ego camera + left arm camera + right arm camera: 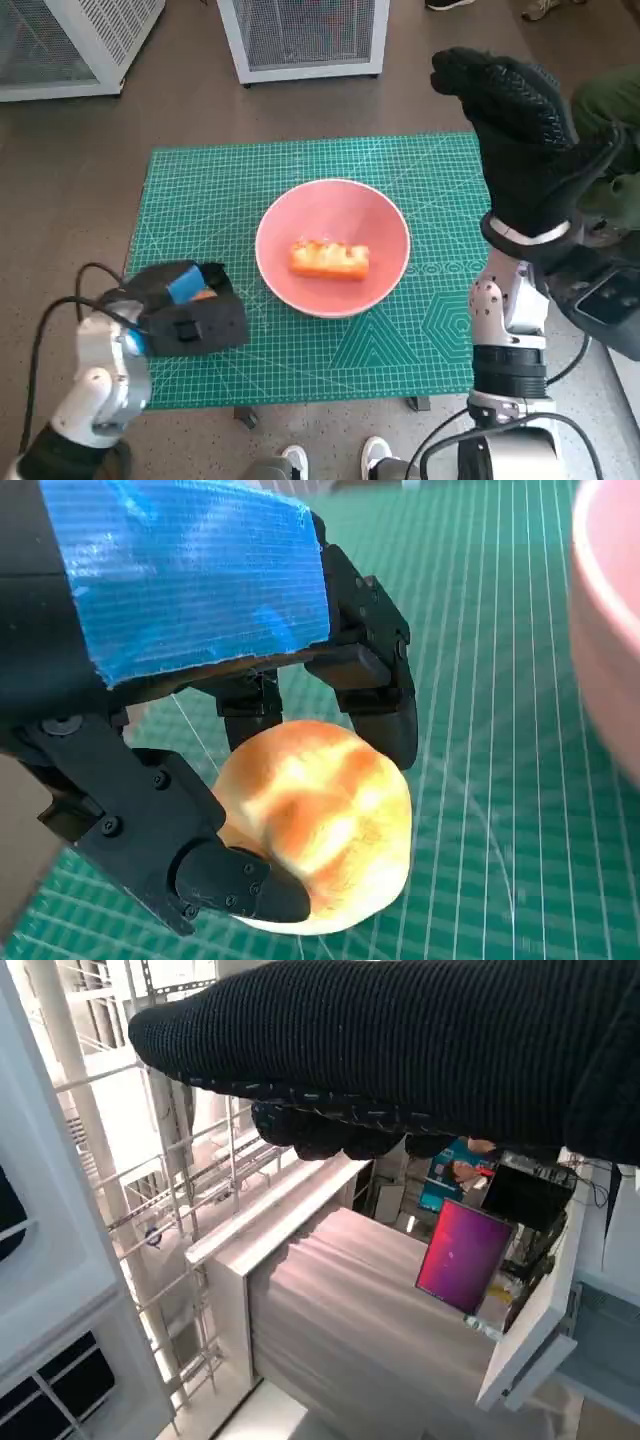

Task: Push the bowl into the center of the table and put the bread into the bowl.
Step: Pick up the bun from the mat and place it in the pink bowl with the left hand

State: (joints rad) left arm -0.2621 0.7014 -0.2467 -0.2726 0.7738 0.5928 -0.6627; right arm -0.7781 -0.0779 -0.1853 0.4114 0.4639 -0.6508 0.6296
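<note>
Blue-taped left robot hand (pixel 190 590) fills the left wrist view, black fingers (pixel 385 695) curled round a golden bread roll (pixel 320 825); thumb side presses the roll from below, so it's gripping the roll. Roll sits low, just over or on the green cutting mat (pixel 490 810), can't tell which. In the head view the same left robot hand (pixel 190 310) is at the near-left part of the surface (pixel 200 190), a bit of orange roll (pixel 204 294) showing beside the tape, w/ a black cable looping off the wrist.

Just right of that hand: pink bowl (pixel 332 247), upright, roughly mid-surface, apart from the hand. Its pink rim (pixel 605 630) shows blurred at the edge of the left wrist view. Inside the bowl lies a second bread piece (pixel 329 259), oblong, orange-brown, flat on the bottom.

Right robot hand (pixel 515 125), black knit glove, is raised well above the far-right edge of the surface, holding nothing, fingers bent fwd and slightly apart. Right wrist view shows only the glove (pixel 400 1050) as a dark band, w/ white racks and a pink screen (pixel 463 1255) beyond.

Beyond the surface: white mesh cabinets (pixel 305 35) on brown floor. Shoes (pixel 335 460) show at the near edge.
</note>
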